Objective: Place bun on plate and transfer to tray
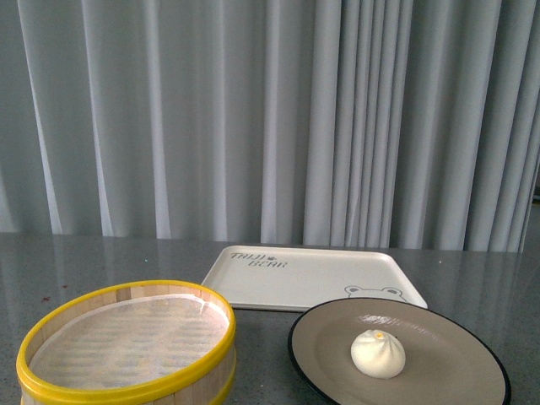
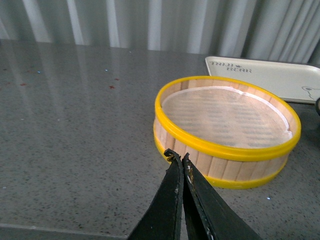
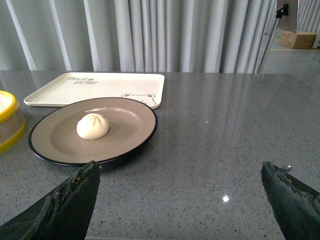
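The bun sits on the plate, low right in the front view, beside the tray. Right end effector is spread wide, empty; left end effector is pinched closed on nothing. Grip the plate's rim, keep it flat, go slow.

L gripper: two slim black fingers, smooth & slightly glossy sides, tapering to narrow tips w/ small pale scuff marks; R gripper: two broad matte-black fingers, rough pitted surface, ragged uneven edges, blunt tips.
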Motion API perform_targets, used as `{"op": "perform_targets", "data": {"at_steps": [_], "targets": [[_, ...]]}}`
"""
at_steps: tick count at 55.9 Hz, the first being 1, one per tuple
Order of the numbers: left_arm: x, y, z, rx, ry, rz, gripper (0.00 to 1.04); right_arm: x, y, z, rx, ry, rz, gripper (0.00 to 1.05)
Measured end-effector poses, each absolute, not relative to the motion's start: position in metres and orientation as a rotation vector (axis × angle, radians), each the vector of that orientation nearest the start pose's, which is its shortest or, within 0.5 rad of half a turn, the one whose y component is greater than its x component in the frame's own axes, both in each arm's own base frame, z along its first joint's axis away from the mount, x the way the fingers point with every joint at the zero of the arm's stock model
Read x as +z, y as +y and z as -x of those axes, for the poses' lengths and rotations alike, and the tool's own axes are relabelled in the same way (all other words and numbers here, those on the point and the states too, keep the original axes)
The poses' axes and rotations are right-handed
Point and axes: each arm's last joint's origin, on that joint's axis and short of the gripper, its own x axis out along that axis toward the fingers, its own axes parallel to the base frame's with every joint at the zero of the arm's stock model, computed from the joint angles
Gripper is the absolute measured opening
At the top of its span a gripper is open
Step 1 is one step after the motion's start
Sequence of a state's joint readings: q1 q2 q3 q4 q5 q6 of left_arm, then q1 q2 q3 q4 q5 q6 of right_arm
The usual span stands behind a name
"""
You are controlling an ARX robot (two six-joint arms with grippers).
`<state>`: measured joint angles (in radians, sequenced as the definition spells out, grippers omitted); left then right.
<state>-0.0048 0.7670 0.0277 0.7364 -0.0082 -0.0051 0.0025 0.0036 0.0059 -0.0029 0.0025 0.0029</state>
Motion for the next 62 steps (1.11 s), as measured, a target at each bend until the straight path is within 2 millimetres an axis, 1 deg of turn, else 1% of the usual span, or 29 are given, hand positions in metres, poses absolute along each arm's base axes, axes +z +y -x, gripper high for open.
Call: {"op": "perform_targets", "data": {"at_steps": [14,38,62], "targets": [[0.173,0.0,-0.133,-0.002,-0.019,0.005,0.04,0.165,0.0,-0.098,0.001,0.001,-0.003,0.96],[0.176,0.0,-0.117,-0.002,-0.03,0.005,0.04,0.165,0.0,-0.098,0.001,0.001,-0.003,0.96],[0.175,0.0,-0.109,-0.002,-0.03,0.005,0.04,0.165,0.0,-0.098,0.001,0.001,-0.003,0.96]]}}
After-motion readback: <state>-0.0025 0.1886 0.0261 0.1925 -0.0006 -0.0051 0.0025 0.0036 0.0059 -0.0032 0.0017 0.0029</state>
